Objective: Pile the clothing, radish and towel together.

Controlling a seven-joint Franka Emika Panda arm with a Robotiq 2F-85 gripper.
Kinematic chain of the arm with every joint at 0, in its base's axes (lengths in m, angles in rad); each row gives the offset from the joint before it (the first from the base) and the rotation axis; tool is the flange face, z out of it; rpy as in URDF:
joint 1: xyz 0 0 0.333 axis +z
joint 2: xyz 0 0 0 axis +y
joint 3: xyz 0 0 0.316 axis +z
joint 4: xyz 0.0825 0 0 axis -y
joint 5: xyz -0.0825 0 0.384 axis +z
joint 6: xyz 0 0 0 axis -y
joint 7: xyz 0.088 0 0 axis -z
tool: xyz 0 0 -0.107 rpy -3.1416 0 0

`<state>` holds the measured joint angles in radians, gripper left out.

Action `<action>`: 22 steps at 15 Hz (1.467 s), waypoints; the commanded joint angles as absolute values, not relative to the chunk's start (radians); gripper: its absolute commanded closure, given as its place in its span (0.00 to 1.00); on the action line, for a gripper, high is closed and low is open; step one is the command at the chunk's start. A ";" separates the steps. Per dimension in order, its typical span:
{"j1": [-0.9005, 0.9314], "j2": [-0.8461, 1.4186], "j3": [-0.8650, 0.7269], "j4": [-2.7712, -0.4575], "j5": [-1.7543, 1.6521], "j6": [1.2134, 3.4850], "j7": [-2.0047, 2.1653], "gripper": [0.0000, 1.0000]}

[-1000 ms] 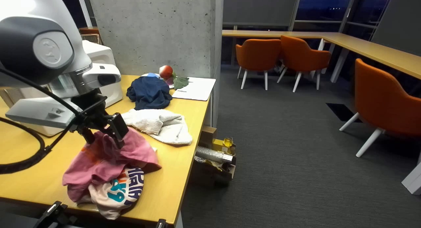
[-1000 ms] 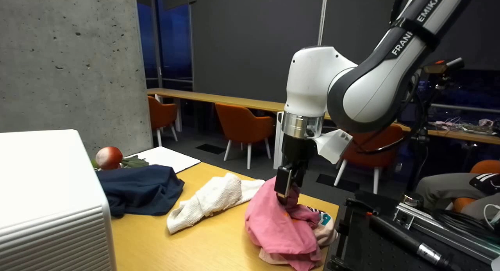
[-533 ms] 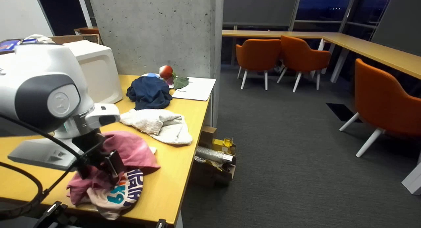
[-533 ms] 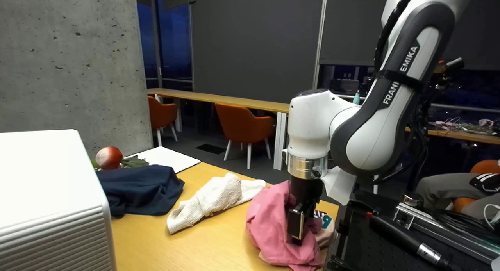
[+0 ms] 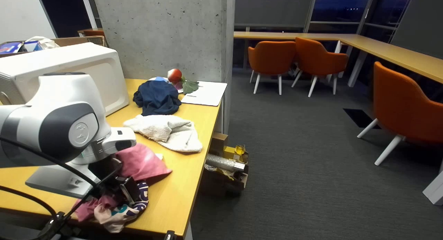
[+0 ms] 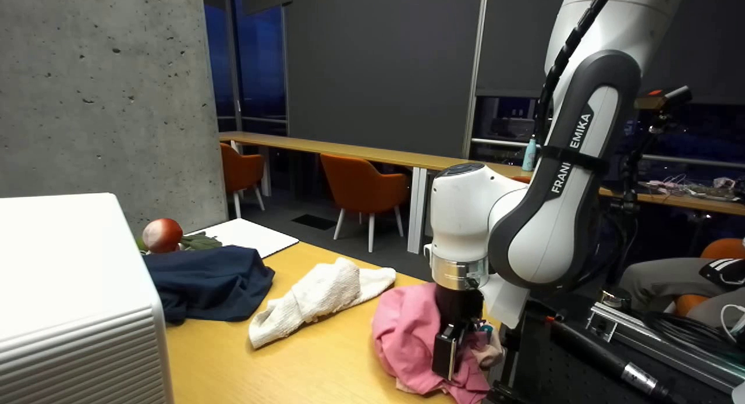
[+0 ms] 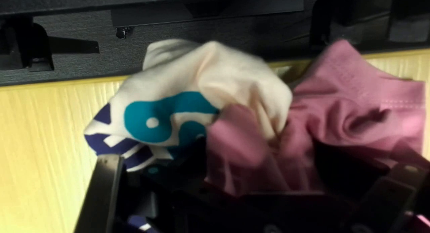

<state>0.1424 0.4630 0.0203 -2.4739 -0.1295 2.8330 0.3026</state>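
Pink clothing (image 5: 143, 160) lies crumpled near the table edge with a cream printed cloth (image 5: 116, 219); I cannot tell if they are one piece. Both show in the wrist view, pink (image 7: 349, 82) and cream (image 7: 215, 68). My gripper (image 5: 112, 198) points down into this heap in both exterior views (image 6: 454, 357). In the wrist view its fingers (image 7: 263, 176) stand apart with bunched pink cloth between them; the tips are dark and partly hidden. A white towel (image 5: 166, 131) lies beside the heap. Navy clothing (image 5: 157, 96) lies farther back, with a red-white radish (image 5: 175, 75) with leaves behind it.
A white appliance (image 5: 59, 70) stands on the table beside the arm. A white board (image 5: 207, 93) lies near the concrete pillar (image 5: 155, 36). The black robot mount (image 6: 582, 346) borders the table edge by the heap. An open box (image 5: 225, 164) is below the table.
My gripper has moved down into the heap and toward the table edge by the robot mount. The pink and cream cloth has bunched up. Towel, navy clothing and radish have not moved.
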 commanded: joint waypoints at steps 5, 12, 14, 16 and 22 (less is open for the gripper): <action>0.185 0.441 -0.024 -2.451 -0.110 2.810 0.297 0.78; 0.112 0.386 -0.088 -2.251 -0.104 2.693 0.265 0.95; 0.090 0.384 -0.104 -2.157 -0.104 2.666 0.274 0.95; 0.071 0.391 -0.112 -2.064 -0.103 2.646 0.282 0.95; 0.025 0.528 -0.100 -1.800 -0.070 2.653 0.283 0.95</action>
<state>0.0373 0.4307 -0.1087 -1.9321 -0.1129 2.6645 0.2951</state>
